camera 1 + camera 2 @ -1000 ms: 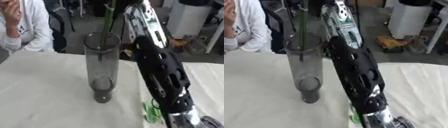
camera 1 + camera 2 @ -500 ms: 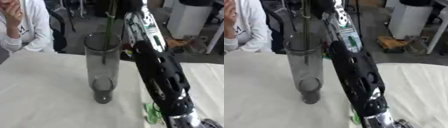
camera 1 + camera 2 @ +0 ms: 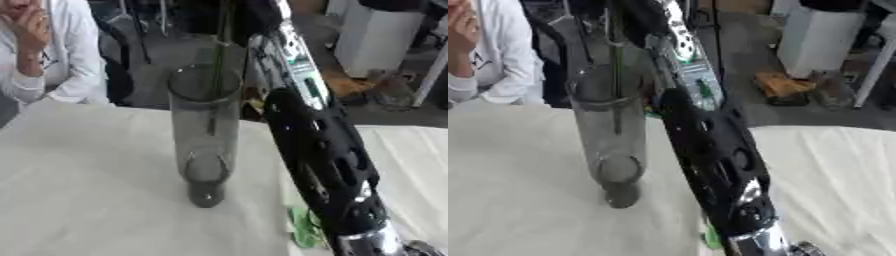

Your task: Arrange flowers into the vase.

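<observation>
One tall, clear smoky-grey glass cylinder vase (image 3: 205, 135) stands upright on the pale cloth-covered table (image 3: 79, 200), a little left of centre in the left eye view, its dark round foot resting on the cloth. A thin dark green flower stem (image 3: 216, 65) runs down through the vase's open mouth from twelve o'clock, its lower end hanging partway down inside the glass; the bloom is cut off by the top edge. To the vase's right, at about three o'clock and just beside it, the robot's black right arm with silver joints (image 3: 319, 150) slants up from the lower right corner toward the top centre, its forearm carrying a white and green panel. The right hand lies at or beyond the top edge, dark against a dark background, so whether its fingers are spread, pressed together or pinching the stem cannot be told. A scrap of bright green (image 3: 306, 230) shows on the cloth at five o'clock from the vase, near the arm's base; its shape cannot be made out.
</observation>
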